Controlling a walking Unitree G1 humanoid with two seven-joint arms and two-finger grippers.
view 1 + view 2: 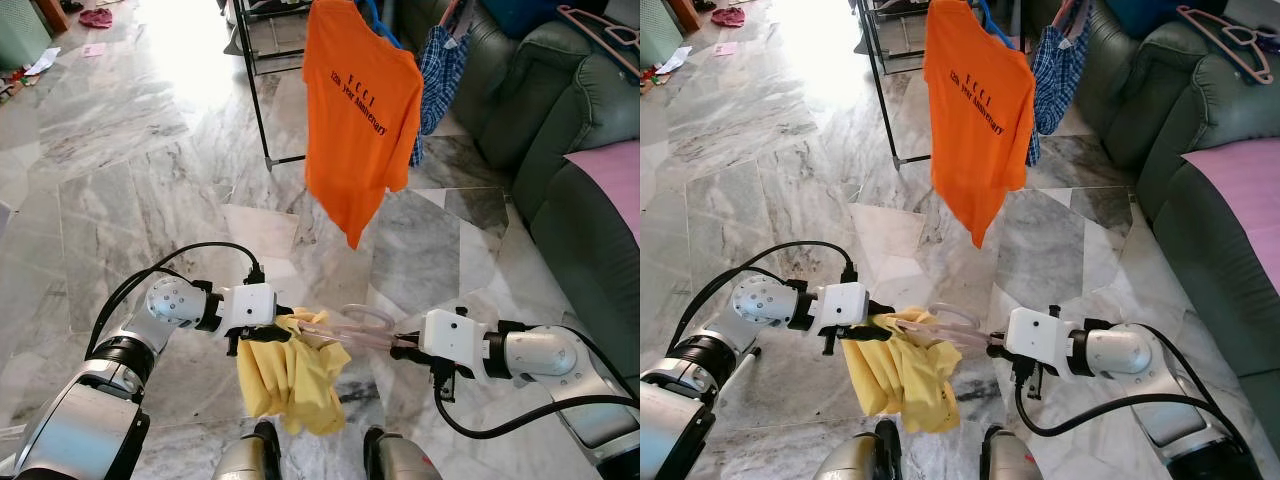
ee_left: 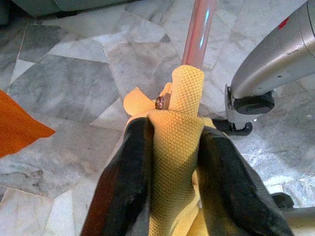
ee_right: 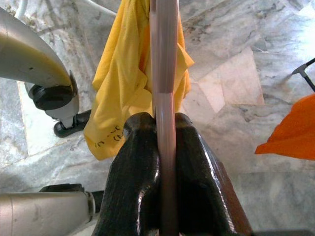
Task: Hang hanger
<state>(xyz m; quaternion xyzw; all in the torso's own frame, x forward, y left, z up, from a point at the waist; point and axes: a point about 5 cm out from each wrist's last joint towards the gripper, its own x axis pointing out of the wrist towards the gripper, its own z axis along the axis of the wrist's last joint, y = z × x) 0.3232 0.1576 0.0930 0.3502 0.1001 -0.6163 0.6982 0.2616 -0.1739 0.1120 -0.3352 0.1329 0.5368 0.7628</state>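
1. Here, the pink hanger [image 1: 360, 325] is held level between the two arms, low over the marble floor [image 1: 130, 200], with the yellow garment [image 1: 290, 375] draped on its left end.
2. The right gripper [image 3: 166, 142] is seen clamped tight on the bare hanger end, with no gap left between its fingers and the plastic.
3. The left gripper [image 2: 172, 147] is closed on the cloth-covered end, so fabric is pinched between the fingers and the hanger.
4. Farther off, an orange T-shirt [image 1: 360, 110] and a blue checked garment [image 1: 440, 60] are hung on a dark rack [image 1: 255, 90]; a green sofa [image 1: 560, 130] stands to the right.
5. The step in hand is judged to be the fitting of the yellow garment onto the hanger. Both grips should be kept firm and the hanger level, so the cloth is not slid off.
6. Once the garment is fitted, the hook should be raised above the rail and lowered into a free gap beside the orange T-shirt before either grip is released.
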